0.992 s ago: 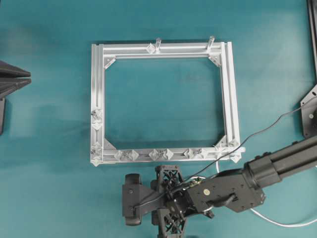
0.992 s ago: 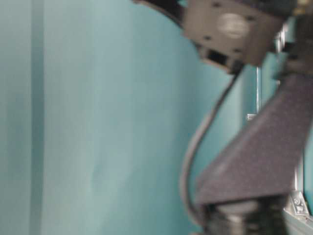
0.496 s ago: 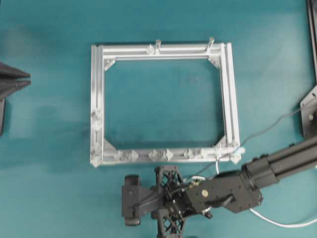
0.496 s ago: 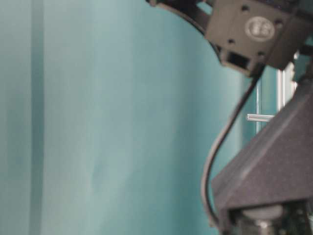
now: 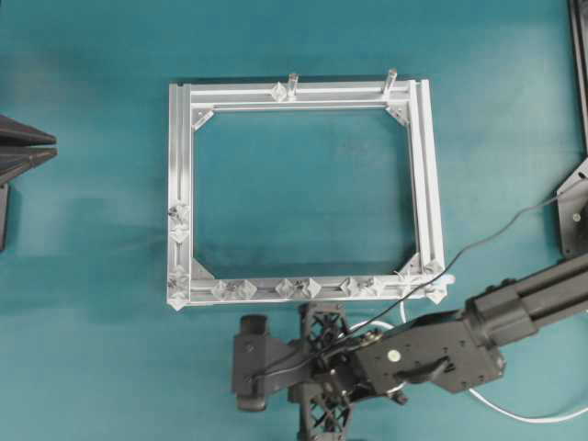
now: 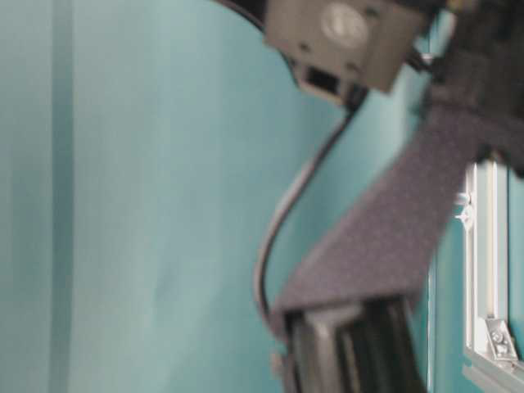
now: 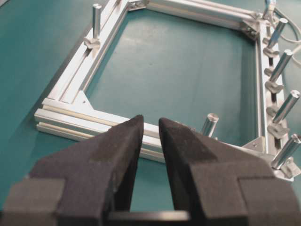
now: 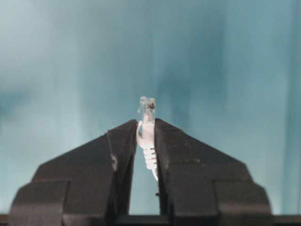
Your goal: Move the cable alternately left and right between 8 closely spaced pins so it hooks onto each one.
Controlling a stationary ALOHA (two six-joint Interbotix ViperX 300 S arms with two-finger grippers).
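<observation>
While outside frame point(image 5: 180, 184), cable point(image 8: 146, 141) between jaws.

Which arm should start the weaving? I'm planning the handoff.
Right, probably: its pincer is shut on the cable plug beside the pins. The left pincer is empty off the frame's left side.

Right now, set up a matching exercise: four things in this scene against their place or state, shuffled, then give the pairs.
Things:
1. cable plug
2. left gripper
3. aluminium frame
4. two tall posts

Place or state:
A. open, holding nothing
B. standing on the frame's far bar in the overhead view
C. clamped between the right gripper's fingers
D. lying flat on the teal table

Pairs: 1-C, 2-A, 3-D, 4-B
</observation>
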